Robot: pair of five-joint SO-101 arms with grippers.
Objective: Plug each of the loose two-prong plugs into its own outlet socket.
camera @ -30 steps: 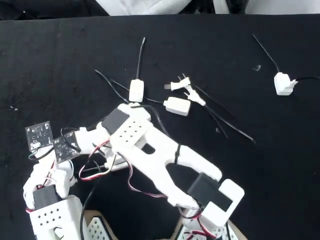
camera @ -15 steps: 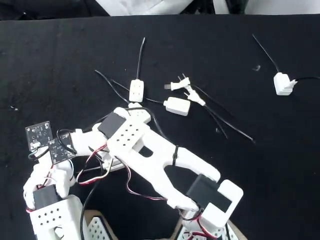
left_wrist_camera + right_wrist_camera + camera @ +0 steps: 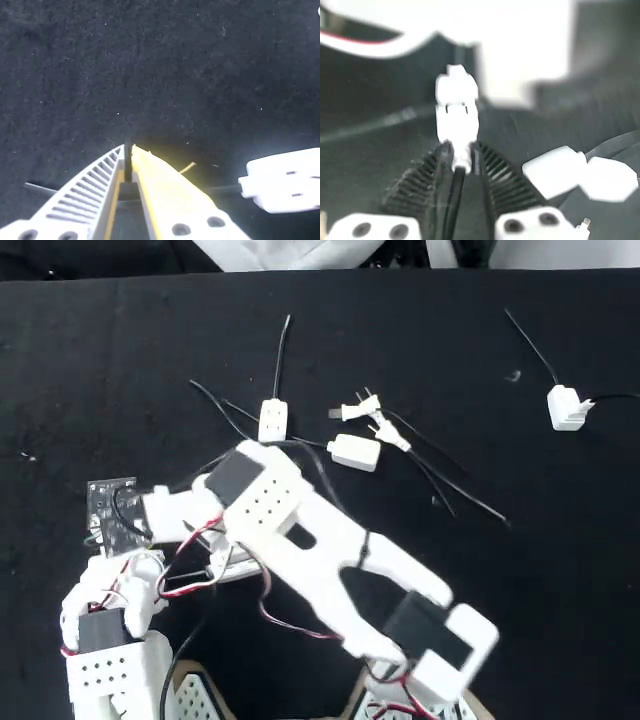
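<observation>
Right gripper [image 3: 461,159] is shut above the black table, with a white outlet socket [image 3: 456,112] showing just beyond its fingertips. Left gripper [image 3: 128,149] is sitting low over the table, fingers pressed together on nothing. Two loose plugs [image 3: 352,411] are lying unplugged beside a second socket [image 3: 354,451].
</observation>
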